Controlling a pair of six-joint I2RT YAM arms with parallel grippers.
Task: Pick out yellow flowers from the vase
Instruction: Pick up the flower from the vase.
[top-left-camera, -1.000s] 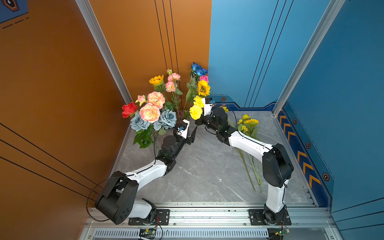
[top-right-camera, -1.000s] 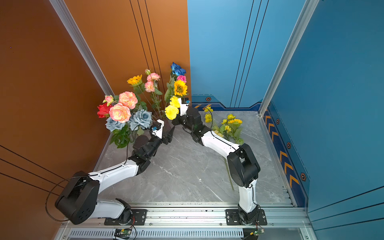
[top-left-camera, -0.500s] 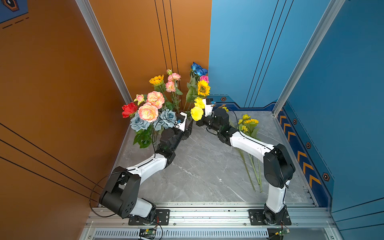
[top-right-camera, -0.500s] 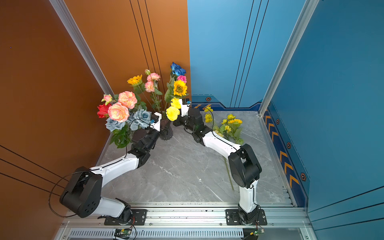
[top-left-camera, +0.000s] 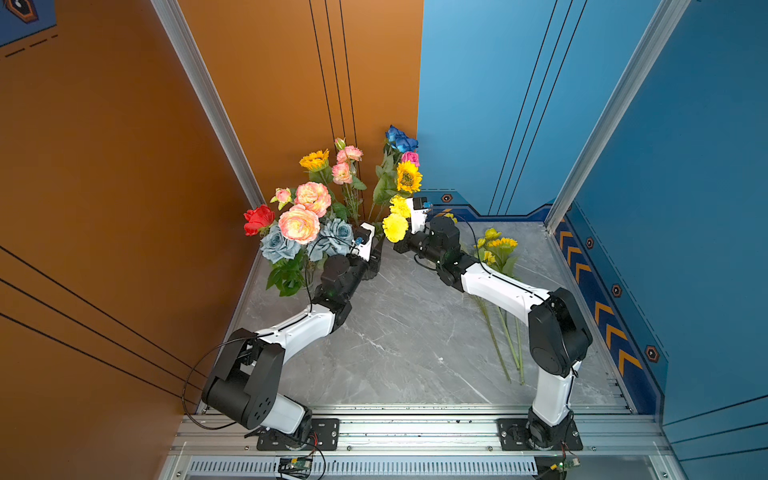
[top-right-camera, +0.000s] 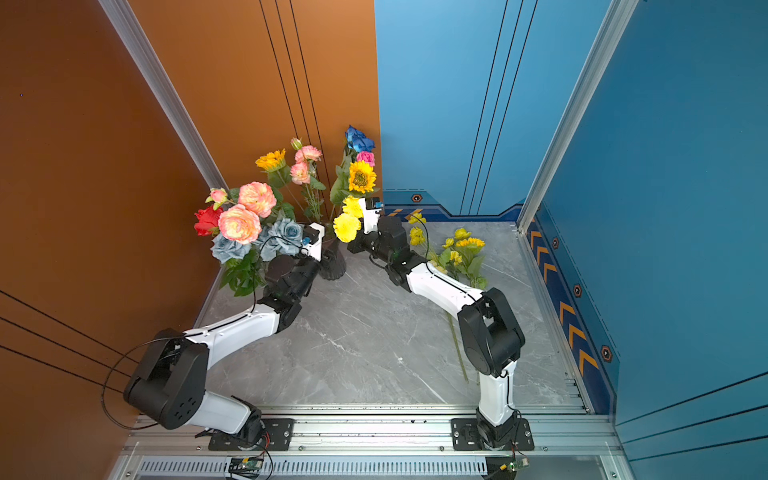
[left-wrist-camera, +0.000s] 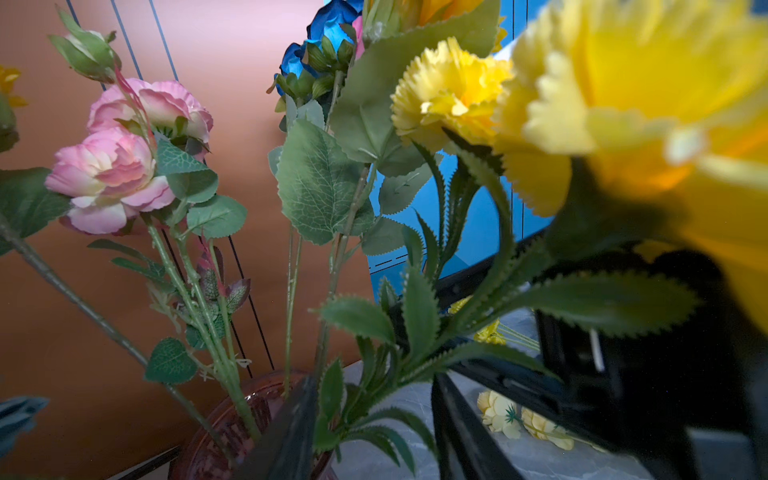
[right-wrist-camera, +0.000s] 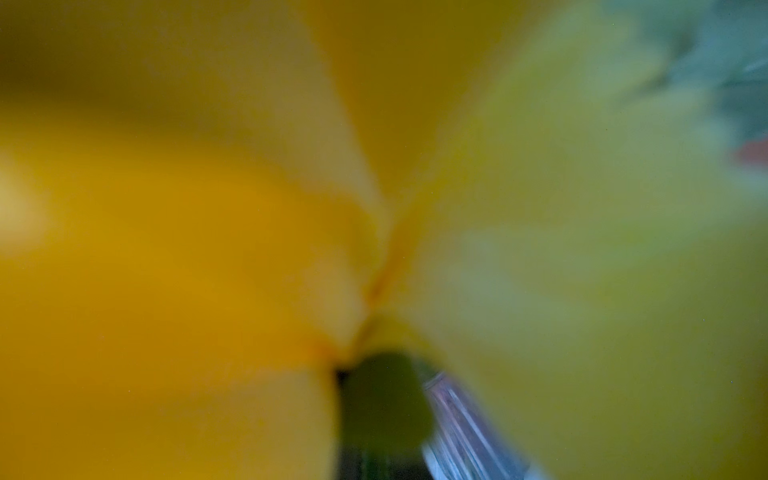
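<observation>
A dark reddish vase (top-left-camera: 373, 268) (left-wrist-camera: 232, 419) stands at the back of the table and holds mixed flowers. Among them are a dark-centred sunflower (top-left-camera: 408, 176), an orange-yellow one (top-left-camera: 314, 160) and two ruffled yellow carnations (top-left-camera: 395, 227) (left-wrist-camera: 449, 95). My right gripper (top-left-camera: 397, 248) (top-right-camera: 351, 248) is shut on the carnations' stem just under the lower bloom, which fills the right wrist view as a yellow blur (right-wrist-camera: 208, 249). My left gripper (top-left-camera: 376, 254) (left-wrist-camera: 374, 436) sits at the vase rim, open, with the carnations' leafy stem (left-wrist-camera: 365, 399) between its dark fingers (left-wrist-camera: 286, 432).
More yellow flowers (top-left-camera: 496, 245) lie on the marble table (top-left-camera: 407, 345) at the right, their stems (top-left-camera: 507, 345) running past the right arm. Left of the vase stands a bunch of peach peonies (top-left-camera: 299, 224), grey-blue roses and a red rose. Walls close in behind.
My left arm has reached forward to the vase rim and its jaws have narrowed. The right gripper keeps hold of the carnation stem and has barely moved.
</observation>
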